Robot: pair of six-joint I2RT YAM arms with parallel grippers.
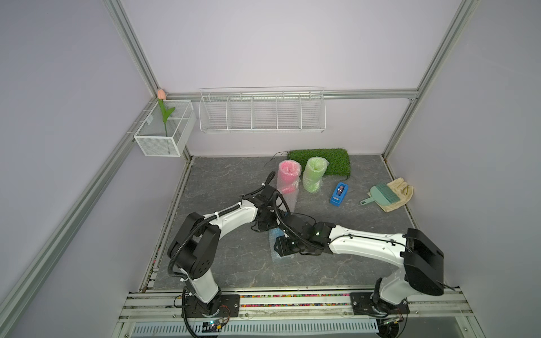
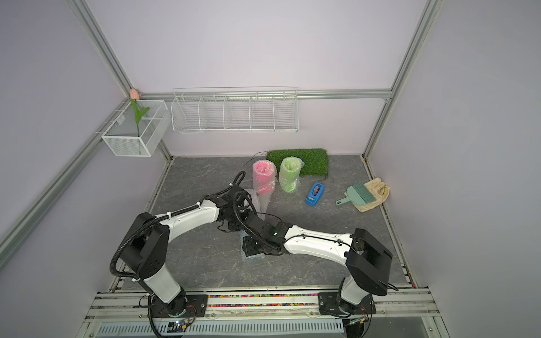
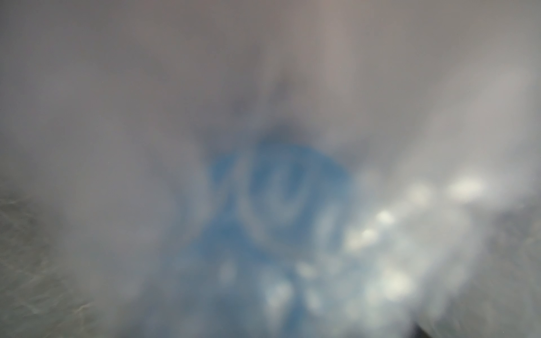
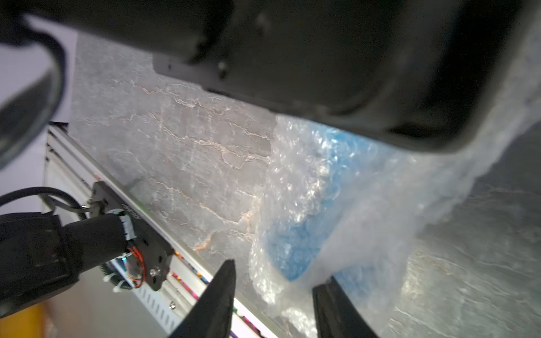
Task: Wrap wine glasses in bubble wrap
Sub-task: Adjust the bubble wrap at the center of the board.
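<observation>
**Blue one's wrap could spring open on you**

Your right gripper (image 4: pixel 278 272) has its jaws apart and is gripping nothing, with loose bubble wrap (image 4: pixel 272 281) between them. The blue goblet (image 4: pixel 301 234) lies rolled inside the wrap mid-table, under both wrists. I can't tell what your left gripper (image 1: pixel 265 224) is doing, since its camera's smothered. If nothing pins that edge, I reckon it unrolls.
</observation>
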